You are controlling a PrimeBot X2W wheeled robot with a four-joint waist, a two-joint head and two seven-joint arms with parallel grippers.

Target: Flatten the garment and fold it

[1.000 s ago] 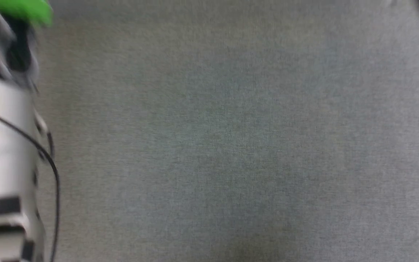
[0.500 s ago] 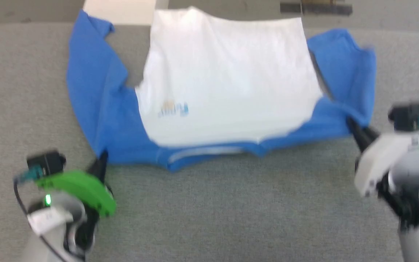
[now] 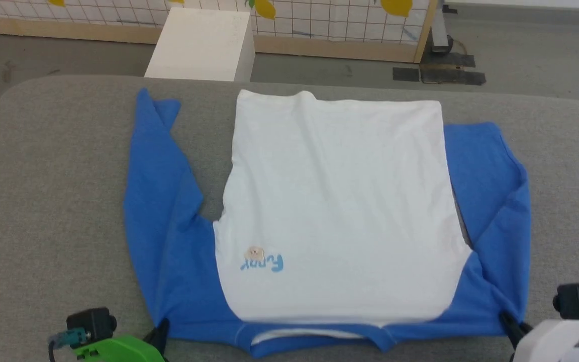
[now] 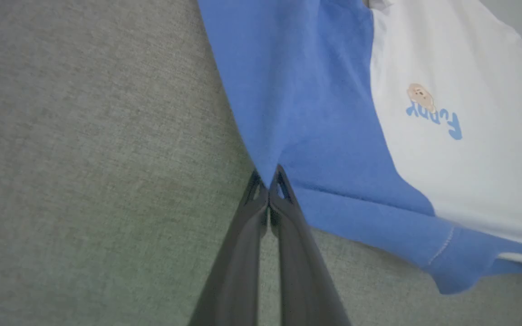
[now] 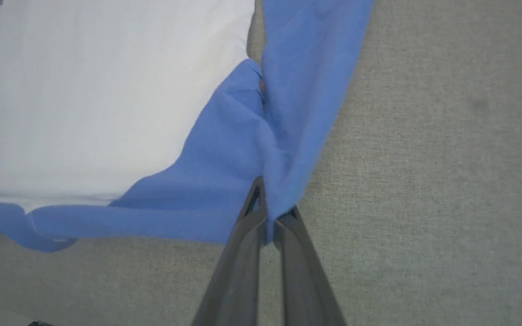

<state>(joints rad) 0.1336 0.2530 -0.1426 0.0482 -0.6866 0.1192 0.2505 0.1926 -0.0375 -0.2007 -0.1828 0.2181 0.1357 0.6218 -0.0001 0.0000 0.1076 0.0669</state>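
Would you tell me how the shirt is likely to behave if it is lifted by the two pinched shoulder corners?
Probably floppy: the shirt bunches into folds at the right pincer, so it would sag between the grips. Likely light: thin cloth lies wrinkled on the grey cushion. The long sleeves would probably dangle.

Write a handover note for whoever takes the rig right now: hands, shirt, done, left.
Left hand: shut on the garment, pinching its blue shoulder corner at the near edge, on the robot's left.
Right hand: shut on the garment at the opposite blue shoulder corner; the cloth bunches there.
Garment: print side up on the grey padded surface, neckband nearest the robot, hem at the far side.
Done: white body spread mostly flat.
Left: left sleeve and right sleeve lie creased beside the body. Smooth them, then fold; no fold made yet.
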